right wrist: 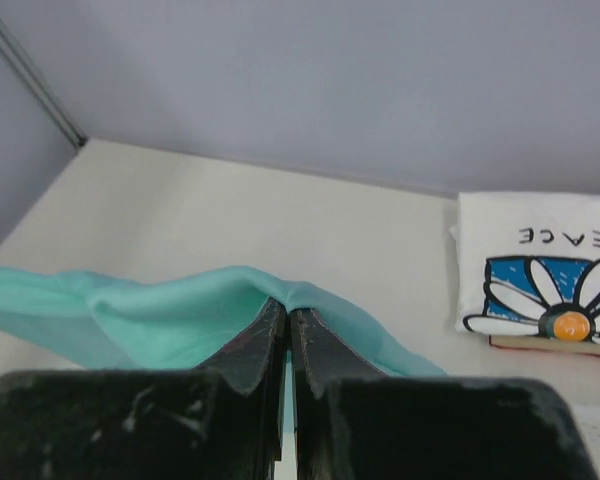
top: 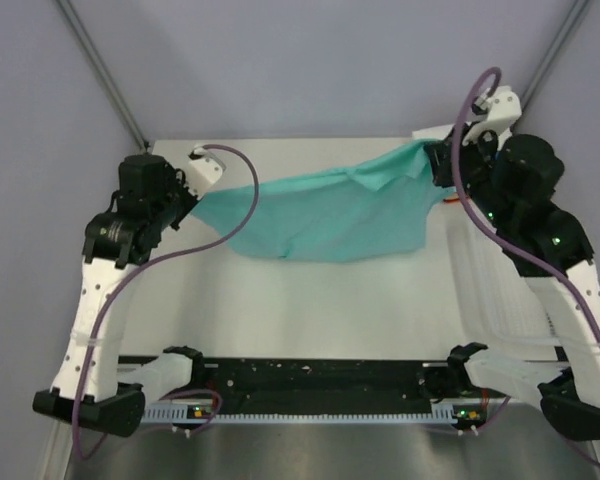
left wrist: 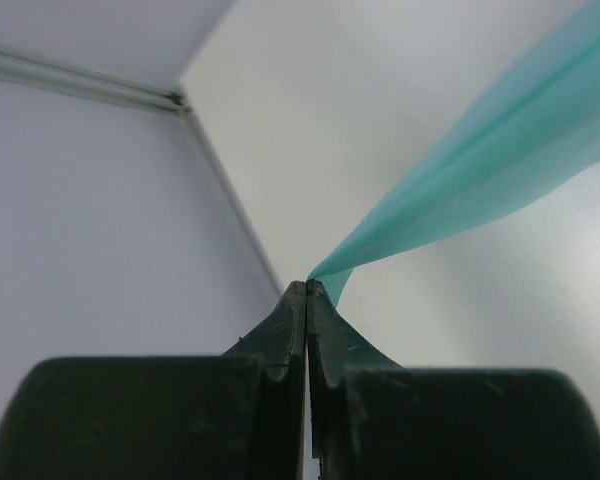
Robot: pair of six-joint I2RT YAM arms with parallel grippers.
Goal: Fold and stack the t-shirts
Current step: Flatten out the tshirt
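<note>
Right gripper [right wrist: 287, 310] view alone — daisy shirt [right wrist: 540, 265], seemingly folded

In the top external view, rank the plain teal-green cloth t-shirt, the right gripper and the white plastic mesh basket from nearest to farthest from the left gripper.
1. Plain teal-green cloth t-shirt: pinched in the left gripper.
2. Right gripper: far right, shut on the shirt's other end.
3. White plastic mesh basket: beyond it, along the right side.

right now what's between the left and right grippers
The teal t-shirt, pinched by left gripper and right gripper, spans the gap, in the top view.
</note>
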